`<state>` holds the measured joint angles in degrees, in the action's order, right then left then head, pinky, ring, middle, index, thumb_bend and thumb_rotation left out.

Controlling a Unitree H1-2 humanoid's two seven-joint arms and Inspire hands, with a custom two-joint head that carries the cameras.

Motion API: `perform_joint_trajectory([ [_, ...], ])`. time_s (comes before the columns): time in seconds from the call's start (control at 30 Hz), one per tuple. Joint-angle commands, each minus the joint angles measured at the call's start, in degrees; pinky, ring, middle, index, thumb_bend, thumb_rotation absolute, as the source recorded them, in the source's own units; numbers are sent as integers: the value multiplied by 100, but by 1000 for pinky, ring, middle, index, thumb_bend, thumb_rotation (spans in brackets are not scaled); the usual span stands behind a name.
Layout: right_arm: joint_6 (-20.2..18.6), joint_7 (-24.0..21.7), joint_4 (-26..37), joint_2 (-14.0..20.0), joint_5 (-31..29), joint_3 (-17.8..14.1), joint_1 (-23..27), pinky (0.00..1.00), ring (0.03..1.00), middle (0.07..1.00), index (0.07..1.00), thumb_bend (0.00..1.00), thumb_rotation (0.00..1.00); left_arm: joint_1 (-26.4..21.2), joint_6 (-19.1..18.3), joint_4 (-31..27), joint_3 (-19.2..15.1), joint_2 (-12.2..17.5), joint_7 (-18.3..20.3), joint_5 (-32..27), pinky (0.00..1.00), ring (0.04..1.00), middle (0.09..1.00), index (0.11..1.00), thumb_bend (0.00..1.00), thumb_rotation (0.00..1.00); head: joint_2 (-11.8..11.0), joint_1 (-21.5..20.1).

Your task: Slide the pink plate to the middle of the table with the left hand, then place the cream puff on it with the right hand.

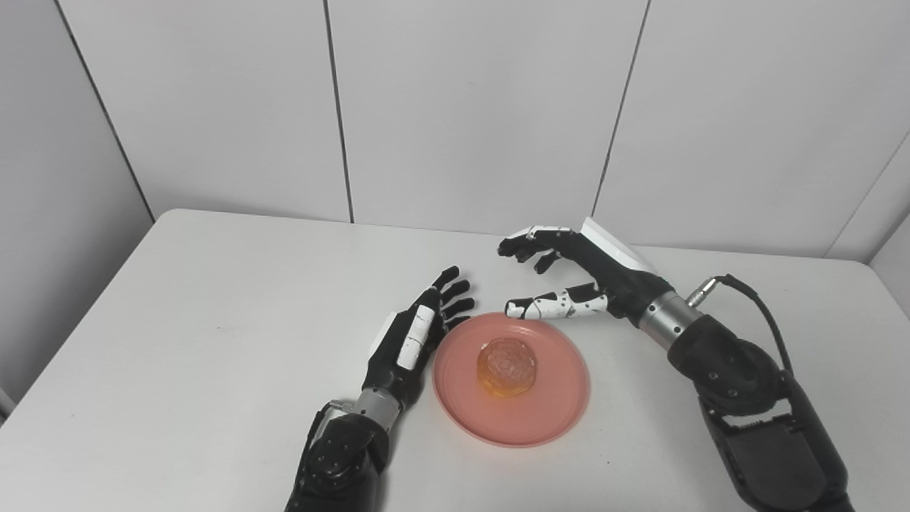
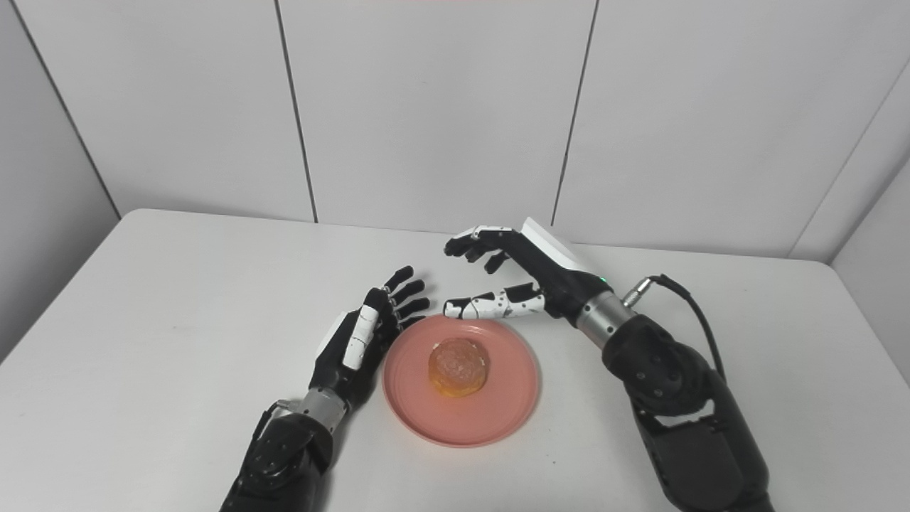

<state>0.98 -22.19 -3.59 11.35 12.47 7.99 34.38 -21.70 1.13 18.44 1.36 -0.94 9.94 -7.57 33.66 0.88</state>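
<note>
The white table (image 1: 213, 320) fills the lower part of both views, backed by pale wall panels (image 1: 462, 107).

Furthest left of the working things is the left hand (image 1: 416, 331), its arm entering from the bottom edge at about 7 o'clock from the plate. The hand lies stretched out with its fingers (image 1: 455, 291) straight and a little apart, holding nothing; its inner edge sits just beside the plate's rim at 9 to 10 o'clock (whether it actually touches the rim cannot be told).

Next comes the pink plate (image 1: 554, 398), flat on the table near the middle of the tabletop. The cream puff (image 1: 506, 366), golden and glossy, rests on the plate, slightly toward 11 o'clock of the plate's centre.

To the right, the right hand (image 1: 569, 274) hovers at about 1 o'clock from the plate, raised above the table. Its fingers (image 1: 522, 245) curl forward and its thumb (image 1: 551, 306) reaches out over the plate's far rim, with a wide gap between them; it grips nothing and stands clear of the puff. A black cable (image 1: 753, 302) loops off its wrist.
</note>
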Motion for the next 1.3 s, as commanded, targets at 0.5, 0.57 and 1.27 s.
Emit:
perform_joint_trajectory([
  [0.5,582,2034,-756,-1492,-1849,-1570,-802,862,866,873,871,896,978,39,1257,263,-88,-178,-1469,1141,1000,1000,1000,993,911,967,30,-233],
  [0.57,700,2258,-926,-1621,-1844,-1639,-886,900,893,891,884,868,986,35,1294,269,-97,-170,-1649,1297,1000,1000,1000,1000,906,987,40,-300],
  [1.27,1009,2956,-1571,-1726,-1269,-1315,-1402,981,947,947,940,799,1000,153,667,-1,-64,-151,-1741,1378,1000,1000,1000,998,858,981,63,-442],
])
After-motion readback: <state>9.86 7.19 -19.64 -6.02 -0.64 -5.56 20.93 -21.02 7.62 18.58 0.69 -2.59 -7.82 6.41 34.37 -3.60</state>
